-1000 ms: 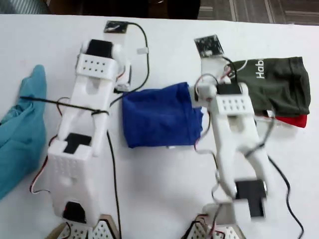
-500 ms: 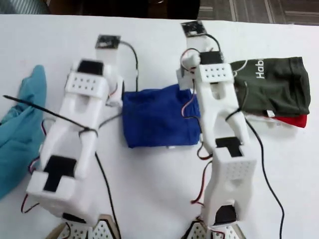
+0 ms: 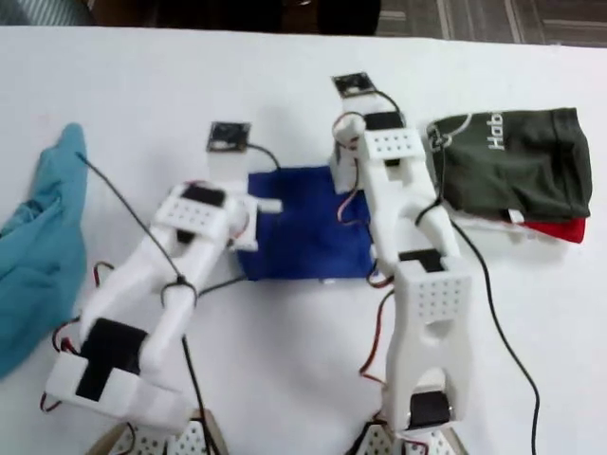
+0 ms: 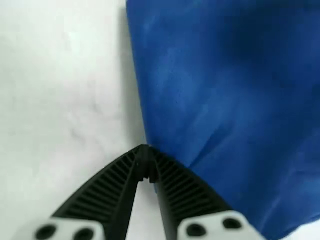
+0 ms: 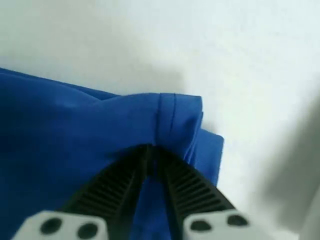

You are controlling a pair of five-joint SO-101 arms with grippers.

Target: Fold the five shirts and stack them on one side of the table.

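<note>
A folded blue shirt (image 3: 308, 232) lies in the middle of the table between the two arms. My left gripper (image 3: 250, 186) is at its near left corner. In the left wrist view the left gripper (image 4: 146, 154) is shut, its tips pinched right on the edge of the blue shirt (image 4: 225, 85). My right gripper (image 3: 344, 169) is at the far right corner. In its wrist view the right gripper (image 5: 152, 150) is shut on a puckered fold of the blue shirt (image 5: 75, 130). A teal shirt (image 3: 38, 251) lies loose at the left edge.
A folded dark green shirt (image 3: 517, 161) lies on a red shirt (image 3: 560, 230) at the right side, close beside the right arm. Cables trail over the table around both arms. Bare white table (image 3: 142, 76) stretches along the far side.
Both arms swung out over the blue shirt. The right gripper settled on its far right corner. The left gripper drew back from the far side to the near left corner.
</note>
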